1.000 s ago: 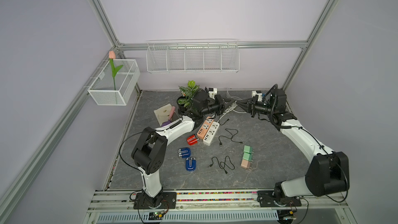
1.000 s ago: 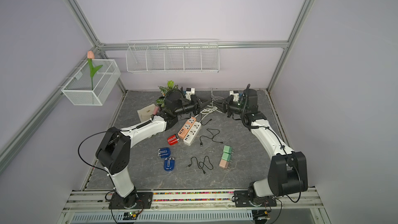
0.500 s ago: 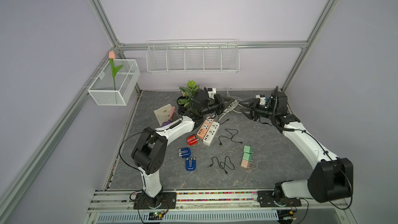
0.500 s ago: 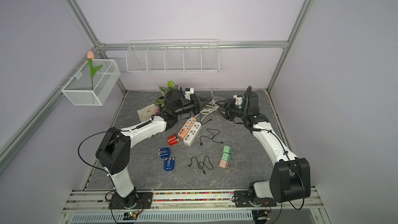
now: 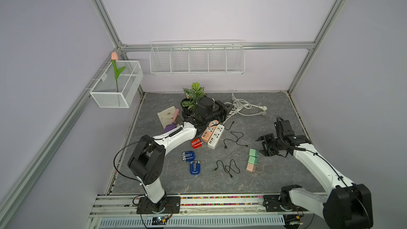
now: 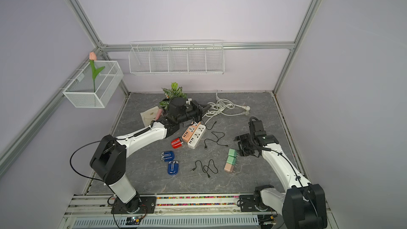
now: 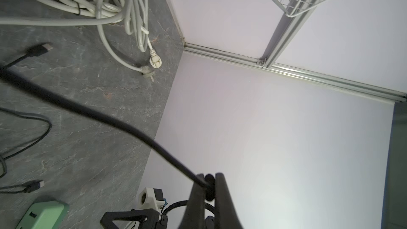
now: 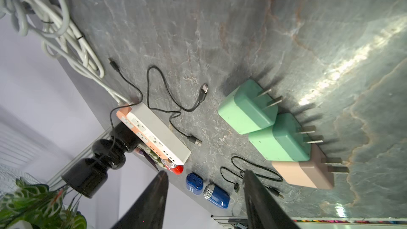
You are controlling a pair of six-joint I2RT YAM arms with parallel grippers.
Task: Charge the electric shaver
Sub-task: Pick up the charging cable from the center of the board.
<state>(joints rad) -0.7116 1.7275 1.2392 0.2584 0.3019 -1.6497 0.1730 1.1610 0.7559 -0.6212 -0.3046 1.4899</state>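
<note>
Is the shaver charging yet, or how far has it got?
Nothing looks finished: the red shaver lies beside the power strips with no cable in it. In hand: the left gripper pinches a black cable. The right gripper is open near the green adapters. Remaining: connecting cable, shaver and strip.

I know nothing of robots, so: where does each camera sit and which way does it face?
Top views: high in front, looking down on the whole table; left arm and right arm show.
Left wrist: on that arm, looking past the left gripper, shut on a black cable, to a wall corner.
Right wrist: on that arm, looking down past the open right gripper at the chargers.
Shared: both wrist views show the white cord.
</note>
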